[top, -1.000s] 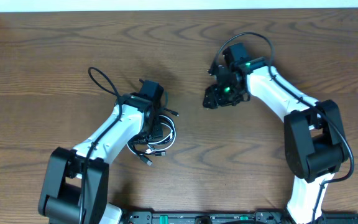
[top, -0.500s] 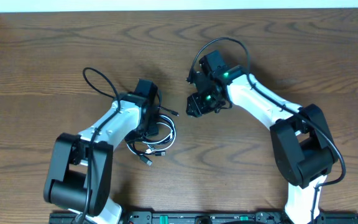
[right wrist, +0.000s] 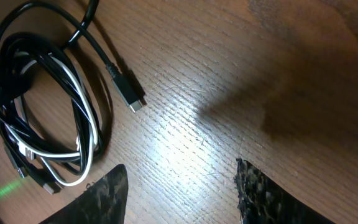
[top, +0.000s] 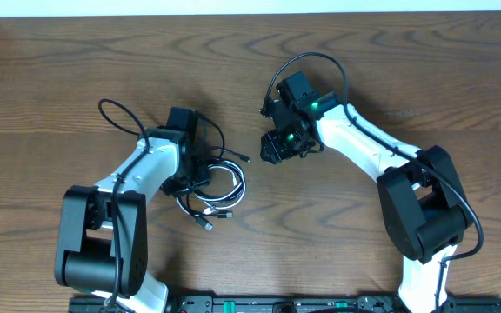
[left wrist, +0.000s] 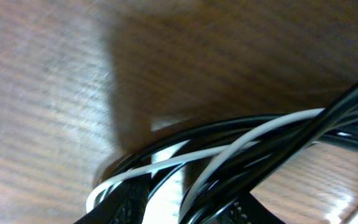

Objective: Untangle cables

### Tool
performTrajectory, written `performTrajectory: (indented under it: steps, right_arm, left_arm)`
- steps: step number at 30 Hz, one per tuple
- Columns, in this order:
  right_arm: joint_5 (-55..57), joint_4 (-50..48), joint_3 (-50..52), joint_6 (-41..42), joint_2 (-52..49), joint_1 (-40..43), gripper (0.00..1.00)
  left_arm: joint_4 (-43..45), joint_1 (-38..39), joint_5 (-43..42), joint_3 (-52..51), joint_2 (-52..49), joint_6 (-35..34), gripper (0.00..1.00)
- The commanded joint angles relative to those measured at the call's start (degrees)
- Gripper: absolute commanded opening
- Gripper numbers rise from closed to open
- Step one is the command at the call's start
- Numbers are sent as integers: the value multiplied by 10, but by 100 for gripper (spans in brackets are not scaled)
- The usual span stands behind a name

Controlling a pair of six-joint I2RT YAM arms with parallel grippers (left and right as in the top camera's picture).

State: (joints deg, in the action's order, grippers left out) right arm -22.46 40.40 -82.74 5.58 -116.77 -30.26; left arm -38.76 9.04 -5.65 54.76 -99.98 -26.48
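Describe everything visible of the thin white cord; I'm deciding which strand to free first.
The thin white cord looks smooth, glossy and plastic-sheathed. It lies coiled in a few loose loops on the brown wooden table, threaded through the thin black cords and touching them where they cross. I can pick out one of its plug ends in the tangle.

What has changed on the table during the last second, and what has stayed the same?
The right gripper moved left toward the cables and stopped, open and empty. The left gripper shifted left at the bundle's edge; whether it took hold cannot be told. The bundle and its free plug end lie about where they were.
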Motion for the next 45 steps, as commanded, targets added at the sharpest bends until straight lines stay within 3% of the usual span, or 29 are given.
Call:
performTrajectory:
  steps: [1, 5, 7, 8, 13, 18, 20, 29, 33, 39, 45]
  right_arm:
    - [1, -2, 4, -3, -5, -1, 53]
    - [1, -2, 4, -3, -5, -1, 53]
    - [1, -2, 4, -3, -5, -1, 53]
    - [1, -2, 4, -3, -5, -1, 53]
    - [1, -4, 4, -3, -6, -1, 55]
    - [-10, -4, 4, -1, -6, -2, 73]
    - [-16, -7, 4, -1, -5, -2, 73]
    - [-25, -16, 4, -1, -6, -9, 65]
    - [-25, -21, 4, -1, -5, -9, 59]
    - [-25, -26, 4, -1, -6, -15, 57]
    - [31, -30, 4, 10, -5, -31, 46]
  left_arm:
    - [21, 0, -21, -14, -9, 23, 37]
    - [61, 0, -21, -33, -9, 23, 31]
    - [73, 0, -22, -43, -9, 23, 19]
    - [77, 0, -27, -47, -9, 23, 8]
    - [78, 0, -71, -45, 1, 62, 7]
    - [75, 0, -89, -42, 55, 65, 7]
    - [75, 0, -108, -42, 81, 66, 7]
    - [72, 0, -119, -42, 159, 66, 7]
    - [55, 2, -119, -42, 157, 65, 7]
    - [49, 29, -119, -42, 151, 65, 8]
    - [61, 66, -120, -42, 151, 65, 8]
